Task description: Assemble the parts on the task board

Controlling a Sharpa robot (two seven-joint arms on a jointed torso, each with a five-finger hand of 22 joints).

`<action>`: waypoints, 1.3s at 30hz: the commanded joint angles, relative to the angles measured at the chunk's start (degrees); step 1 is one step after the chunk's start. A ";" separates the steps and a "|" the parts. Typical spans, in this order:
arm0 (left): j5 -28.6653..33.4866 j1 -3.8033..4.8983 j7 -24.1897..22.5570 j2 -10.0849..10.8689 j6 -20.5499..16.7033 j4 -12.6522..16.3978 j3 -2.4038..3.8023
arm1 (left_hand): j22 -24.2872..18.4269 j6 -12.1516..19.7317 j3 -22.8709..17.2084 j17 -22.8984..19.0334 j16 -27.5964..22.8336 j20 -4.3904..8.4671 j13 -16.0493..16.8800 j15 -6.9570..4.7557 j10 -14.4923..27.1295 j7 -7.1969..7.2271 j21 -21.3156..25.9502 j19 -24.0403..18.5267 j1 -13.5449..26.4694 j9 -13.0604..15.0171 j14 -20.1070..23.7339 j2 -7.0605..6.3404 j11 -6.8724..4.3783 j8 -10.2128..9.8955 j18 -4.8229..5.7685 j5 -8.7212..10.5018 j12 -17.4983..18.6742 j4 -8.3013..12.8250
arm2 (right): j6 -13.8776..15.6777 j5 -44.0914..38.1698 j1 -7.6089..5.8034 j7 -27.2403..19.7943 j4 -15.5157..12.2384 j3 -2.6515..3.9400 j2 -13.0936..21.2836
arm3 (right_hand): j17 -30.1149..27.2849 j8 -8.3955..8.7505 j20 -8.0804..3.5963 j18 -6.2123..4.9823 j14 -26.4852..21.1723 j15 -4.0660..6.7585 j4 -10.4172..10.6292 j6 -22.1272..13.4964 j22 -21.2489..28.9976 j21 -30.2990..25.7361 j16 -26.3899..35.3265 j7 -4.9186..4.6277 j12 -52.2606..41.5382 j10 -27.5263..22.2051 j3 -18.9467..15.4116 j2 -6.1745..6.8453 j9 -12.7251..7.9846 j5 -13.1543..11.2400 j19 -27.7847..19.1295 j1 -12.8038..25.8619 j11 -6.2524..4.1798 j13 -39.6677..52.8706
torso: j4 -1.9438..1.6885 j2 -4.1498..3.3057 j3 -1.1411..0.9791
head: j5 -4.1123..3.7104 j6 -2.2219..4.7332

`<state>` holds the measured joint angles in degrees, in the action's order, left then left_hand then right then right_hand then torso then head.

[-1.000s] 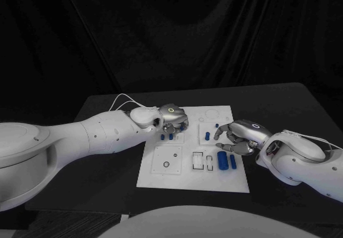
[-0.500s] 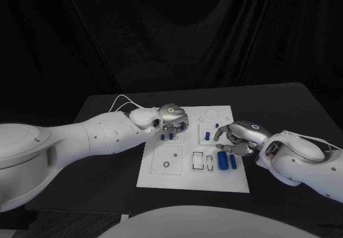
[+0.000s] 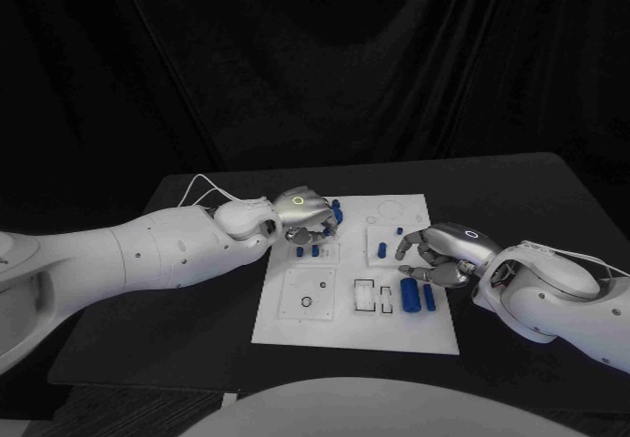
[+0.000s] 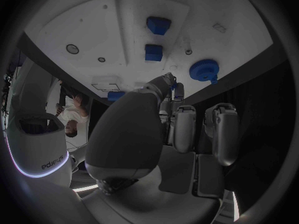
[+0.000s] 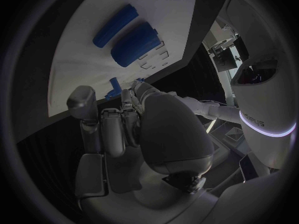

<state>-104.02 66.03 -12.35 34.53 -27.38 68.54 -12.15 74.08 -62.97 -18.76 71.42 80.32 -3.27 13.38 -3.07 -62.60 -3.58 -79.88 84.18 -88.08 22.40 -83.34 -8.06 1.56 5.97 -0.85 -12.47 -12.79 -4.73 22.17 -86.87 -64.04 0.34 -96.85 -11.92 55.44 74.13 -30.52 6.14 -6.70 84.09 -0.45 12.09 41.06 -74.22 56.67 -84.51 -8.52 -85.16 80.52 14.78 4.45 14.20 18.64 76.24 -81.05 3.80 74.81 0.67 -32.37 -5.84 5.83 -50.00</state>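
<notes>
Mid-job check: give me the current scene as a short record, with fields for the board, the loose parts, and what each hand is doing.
board: white task board flat in the middle of the black table
parts by right edge: two long blue parts lying side by side on the board
parts at far left: small blue parts under the left hand
left hand: left hand over the board's far left area, a blue part at its fingers; grip cannot be confirmed
right hand: right hand over the board's right edge, fingers curled; nothing clearly held
</notes>
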 commanded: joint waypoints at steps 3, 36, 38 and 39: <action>-0.08 0.86 0.78 2.52 -0.26 2.56 0.08 | 12.91 -0.23 -3.29 0.01 0.51 0.20 0.94 -0.19 -3.90 -0.26 -1.10 0.67 0.05 -0.58 -0.44 0.47 -0.78 -1.01 -1.43 0.08 -0.57 1.04 | -0.04 -0.06 0.17 0.86 0.01 0.03 0.21 | 9.93 -0.92 0.09 -0.17 2.03 0.31 0.02 0.17 -6.67 -1.57 1.26 0.13 0.95 -1.46 0.66 0.54 -0.72 0.76 -0.64 -0.38 0.19 6.71 | -0.15 0.05 -0.02 | -0.02 0.00; -0.08 0.49 1.69 2.43 4.61 -1.08 0.04 | 12.72 0.70 -3.17 -1.56 -0.43 0.13 1.48 -0.31 -3.09 -0.02 -0.42 0.29 0.77 -1.59 0.21 0.62 -0.98 -2.20 -1.57 1.60 0.42 0.96 | -0.20 -0.06 0.43 0.78 0.30 0.03 -0.01 | 9.81 -0.92 0.10 -0.21 1.92 0.29 -0.07 0.11 -6.59 -1.89 1.42 0.13 1.03 -1.57 0.79 0.53 -0.75 0.76 -0.81 -0.55 0.20 6.62 | -0.06 -0.12 0.03 | -0.03 0.00; -0.08 0.41 1.76 2.25 4.62 -1.27 0.04 | 12.72 0.70 -3.17 -1.56 -0.43 0.13 1.48 -0.31 -3.09 -0.02 -0.42 0.29 0.77 -1.59 0.21 0.62 -0.98 -2.20 -1.57 1.60 0.42 0.96 | -0.18 -0.06 0.43 0.77 0.29 0.03 -0.02 | 9.81 -0.92 0.10 -0.21 1.92 0.29 -0.07 0.11 -6.59 -1.89 1.42 0.13 1.03 -1.57 0.79 0.53 -0.75 0.76 -0.81 -0.55 0.20 6.62 | -0.05 -0.10 0.04 | -0.06 0.00; -0.08 0.37 1.78 2.15 4.62 -1.36 0.04 | 12.72 0.70 -3.17 -1.56 -0.43 0.13 1.48 -0.31 -3.09 -0.02 -0.42 0.29 0.77 -1.59 0.21 0.62 -0.98 -2.20 -1.57 1.60 0.42 0.96 | -0.17 -0.06 0.44 0.77 0.29 0.03 -0.02 | 9.81 -0.92 0.10 -0.21 1.92 0.29 -0.07 0.11 -6.59 -1.89 1.42 0.13 1.03 -1.57 0.79 0.53 -0.75 0.76 -0.81 -0.55 0.20 6.62 | -0.01 -0.09 0.07 | -0.07 0.00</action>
<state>-104.04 66.52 -10.68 36.84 -23.22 67.25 -12.16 74.08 -62.93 -18.76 70.26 80.26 -3.27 13.30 -3.07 -63.08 -3.59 -79.86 84.18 -88.07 21.46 -83.33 -8.05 1.45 4.43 -0.85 -11.47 -11.45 -4.73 22.08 -86.85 -63.76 0.39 -96.54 -11.92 55.43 74.13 -30.52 6.14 -6.71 84.09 -0.45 12.09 41.06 -74.22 55.83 -83.86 -8.52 -85.15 79.41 14.78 4.45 13.94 18.64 75.63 -81.05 3.90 74.81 0.59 -32.47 -5.78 5.77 -50.00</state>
